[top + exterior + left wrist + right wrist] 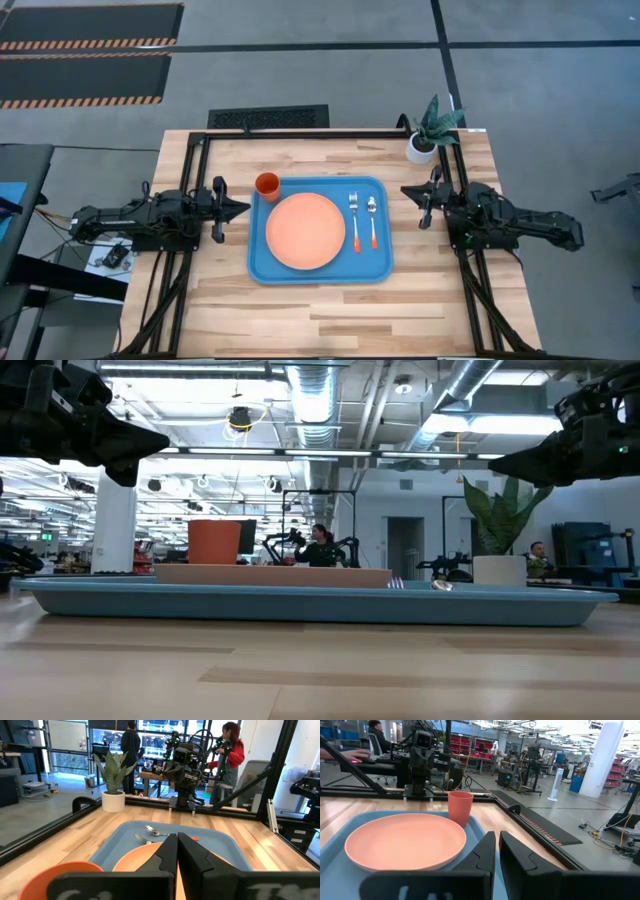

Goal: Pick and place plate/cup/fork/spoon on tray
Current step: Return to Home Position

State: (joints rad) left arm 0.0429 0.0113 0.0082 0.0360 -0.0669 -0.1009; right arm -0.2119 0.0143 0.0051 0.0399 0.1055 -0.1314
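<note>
High view: the wooden table (330, 320) is seen whole, and the blue tray (320, 278) is laid at its middle. The left gripper (240, 208) is held close by the tray's left edge and the right gripper (408, 190) near its right edge. The left has its fingers pressed together, the right has its fingers slightly open, and both are empty. The plate (305, 231) is set in the tray's middle. The cup (267, 184) is placed in the back corner on the left arm's side. The fork (354, 222) and spoon (372, 220) are laid side by side right of the plate. In the low view the cutlery is reduced to faint glints, and the cup's base is hidden behind the plate.
</note>
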